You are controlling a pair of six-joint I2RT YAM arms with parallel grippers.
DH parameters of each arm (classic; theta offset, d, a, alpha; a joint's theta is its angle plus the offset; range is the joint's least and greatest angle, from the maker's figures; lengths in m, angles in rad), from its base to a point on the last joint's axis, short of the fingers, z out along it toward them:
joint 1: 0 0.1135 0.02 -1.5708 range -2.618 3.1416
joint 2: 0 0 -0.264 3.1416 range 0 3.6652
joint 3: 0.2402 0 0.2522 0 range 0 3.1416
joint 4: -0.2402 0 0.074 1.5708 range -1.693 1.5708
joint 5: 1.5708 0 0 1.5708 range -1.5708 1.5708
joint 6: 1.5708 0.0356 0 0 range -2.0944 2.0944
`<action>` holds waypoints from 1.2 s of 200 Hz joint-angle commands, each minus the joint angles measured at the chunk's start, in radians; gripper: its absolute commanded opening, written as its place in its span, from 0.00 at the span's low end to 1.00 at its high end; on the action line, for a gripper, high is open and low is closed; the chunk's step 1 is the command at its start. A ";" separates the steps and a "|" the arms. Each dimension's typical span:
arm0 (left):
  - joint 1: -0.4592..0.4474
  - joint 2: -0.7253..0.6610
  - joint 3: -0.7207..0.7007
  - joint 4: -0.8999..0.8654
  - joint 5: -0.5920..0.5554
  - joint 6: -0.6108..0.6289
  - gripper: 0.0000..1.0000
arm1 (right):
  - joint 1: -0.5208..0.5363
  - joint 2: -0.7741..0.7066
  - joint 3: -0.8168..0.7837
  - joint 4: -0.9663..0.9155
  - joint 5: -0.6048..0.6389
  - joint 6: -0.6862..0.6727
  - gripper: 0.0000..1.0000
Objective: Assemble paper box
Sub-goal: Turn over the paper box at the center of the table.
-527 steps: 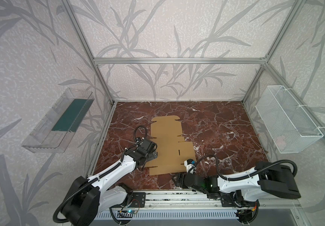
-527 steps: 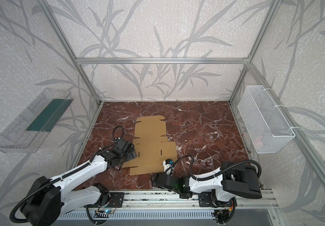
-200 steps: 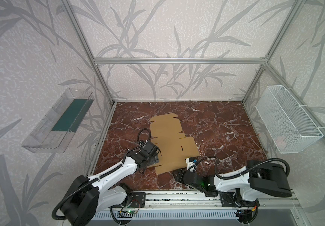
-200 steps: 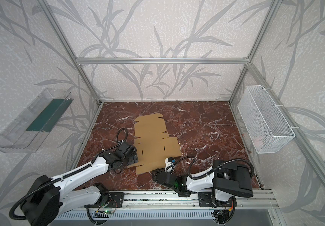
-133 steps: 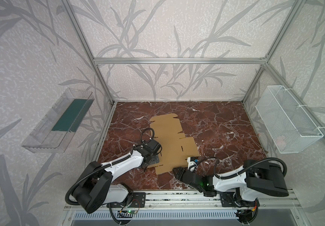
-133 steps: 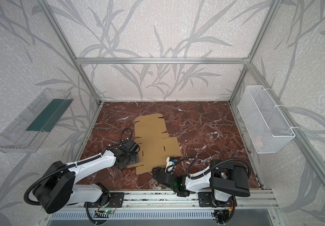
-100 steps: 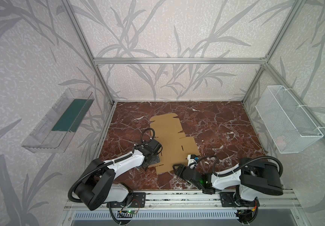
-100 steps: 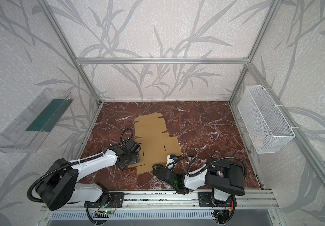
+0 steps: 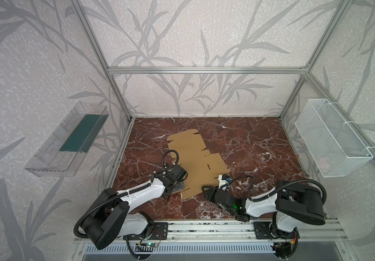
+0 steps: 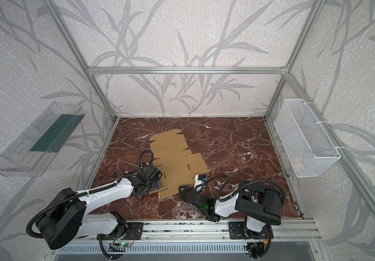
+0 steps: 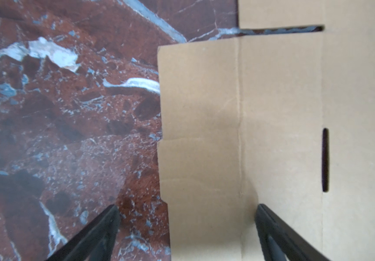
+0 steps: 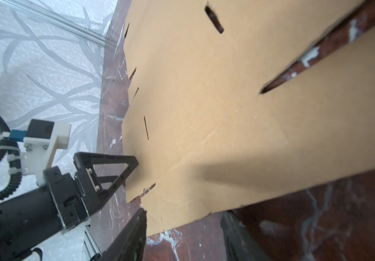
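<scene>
Red-brown marble veined with white makes the glossy tabletop (image 9: 261,140) between leaf-patterned walls. On it the paper box (image 9: 195,162) lies as an unfolded sheet, with nothing yet folded up. It is matte tan corrugated cardboard, die-cut with notched flaps, pressed crease lines, narrow dark slits and a rounded tab at the end farthest from both grippers. The left gripper (image 11: 187,228) hangs over the box's side edge, its black fingers (image 11: 96,235) wide apart, one above cardboard and one above bare marble, holding nothing. The right gripper (image 12: 184,235) sits at the box's near corner with a clear gap between its fingers. The edge there looks lifted, with shadow under it, and I cannot tell whether either finger touches it. I judge the main danger to be sliding: so light a sheet on so smooth a stone could skate away as the fingers shut, leaving them on air. A bite taken off a crease could kink the board in the wrong place, and the two grippers are close enough at that end of the box to knock together. A white wire-mesh basket (image 9: 331,140) and a clear plastic tray (image 9: 53,158) hang well apart from the box.
</scene>
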 commanded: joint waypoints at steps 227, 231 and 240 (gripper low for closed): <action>-0.083 -0.131 -0.168 0.096 0.148 -0.112 0.94 | -0.130 0.313 0.011 0.547 -0.139 -0.257 0.12; -0.082 -0.134 -0.170 0.097 0.149 -0.112 0.94 | -0.131 0.316 0.010 0.554 -0.141 -0.258 0.11; -0.083 -0.139 -0.170 0.093 0.150 -0.111 0.94 | -0.132 0.321 0.008 0.567 -0.143 -0.261 0.08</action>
